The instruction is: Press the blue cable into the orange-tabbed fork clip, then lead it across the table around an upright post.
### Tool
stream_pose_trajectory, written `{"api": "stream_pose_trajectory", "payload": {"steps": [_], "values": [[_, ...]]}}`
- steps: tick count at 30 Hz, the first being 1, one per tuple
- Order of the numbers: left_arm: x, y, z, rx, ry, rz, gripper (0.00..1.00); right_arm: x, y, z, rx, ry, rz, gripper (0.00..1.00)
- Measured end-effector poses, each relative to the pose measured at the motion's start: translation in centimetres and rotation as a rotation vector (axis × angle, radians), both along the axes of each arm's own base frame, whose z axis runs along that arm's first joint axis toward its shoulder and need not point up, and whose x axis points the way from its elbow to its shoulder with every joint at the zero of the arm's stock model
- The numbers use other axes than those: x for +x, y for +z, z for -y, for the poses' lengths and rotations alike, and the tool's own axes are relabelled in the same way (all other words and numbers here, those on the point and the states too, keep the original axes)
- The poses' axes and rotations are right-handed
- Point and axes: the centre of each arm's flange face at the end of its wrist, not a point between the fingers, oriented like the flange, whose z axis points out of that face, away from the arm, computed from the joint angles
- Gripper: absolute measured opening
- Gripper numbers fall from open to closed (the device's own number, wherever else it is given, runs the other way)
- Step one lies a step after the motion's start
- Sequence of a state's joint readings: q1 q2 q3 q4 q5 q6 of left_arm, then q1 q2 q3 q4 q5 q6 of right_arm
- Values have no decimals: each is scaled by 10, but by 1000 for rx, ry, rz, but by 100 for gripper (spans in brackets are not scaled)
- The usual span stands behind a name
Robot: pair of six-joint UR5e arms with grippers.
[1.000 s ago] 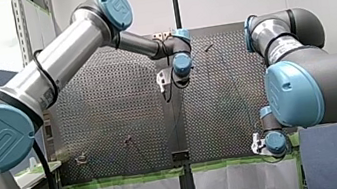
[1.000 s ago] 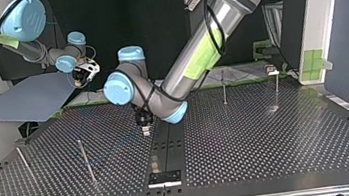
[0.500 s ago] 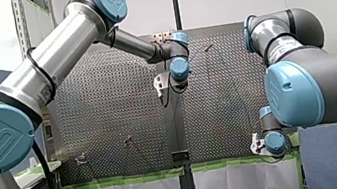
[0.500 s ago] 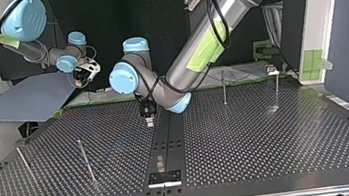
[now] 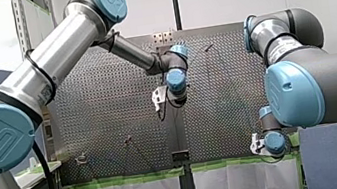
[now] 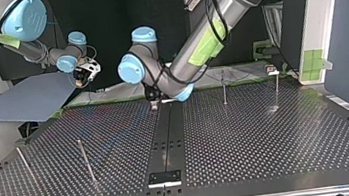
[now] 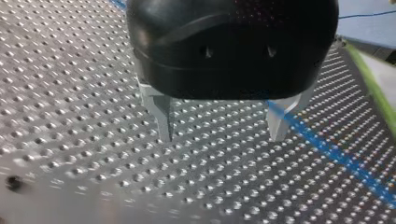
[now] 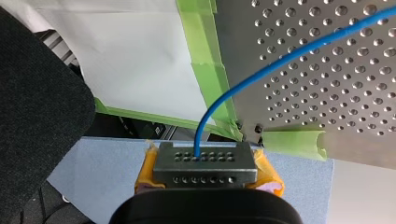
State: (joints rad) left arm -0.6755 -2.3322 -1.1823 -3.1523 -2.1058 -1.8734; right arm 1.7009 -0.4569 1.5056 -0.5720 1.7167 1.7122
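Left gripper hangs open and empty over the table, upper middle of the top view; blue cable lies on the table, passing one finger, not between the tips. Right gripper, top view's upper left, is clamped on the metal block at the cable's end. Shift your left sideways till the cable sits between the fingers, then close low

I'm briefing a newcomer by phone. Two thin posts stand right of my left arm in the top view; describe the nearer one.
Start at the perforated metal table and follow its far edge right of the dark centre strip. Two thin upright metal posts stand there: pick the inner post, nearer the strip; the outer post stands by the table's corner.
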Motion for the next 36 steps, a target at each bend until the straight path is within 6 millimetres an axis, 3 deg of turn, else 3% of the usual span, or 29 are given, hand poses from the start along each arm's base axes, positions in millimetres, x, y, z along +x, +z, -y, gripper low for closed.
{"api": "stream_pose_trajectory", "payload": {"steps": [5, 15, 31, 36], "values": [[0, -4, -2, -57, 7, -6, 98, 0, 0, 0, 0, 1, 0, 0], [-1, 11, 2, -179, 1, 1, 98, 2, 0, 0, 0, 3, 0, 0], [-10, 16, -9, -137, 73, -13, 98, 2, 0, -1, 0, 5, 1, 0], [-12, 27, -17, -166, 59, 0, 98, 3, 0, -1, -1, 6, 1, 0]]}}
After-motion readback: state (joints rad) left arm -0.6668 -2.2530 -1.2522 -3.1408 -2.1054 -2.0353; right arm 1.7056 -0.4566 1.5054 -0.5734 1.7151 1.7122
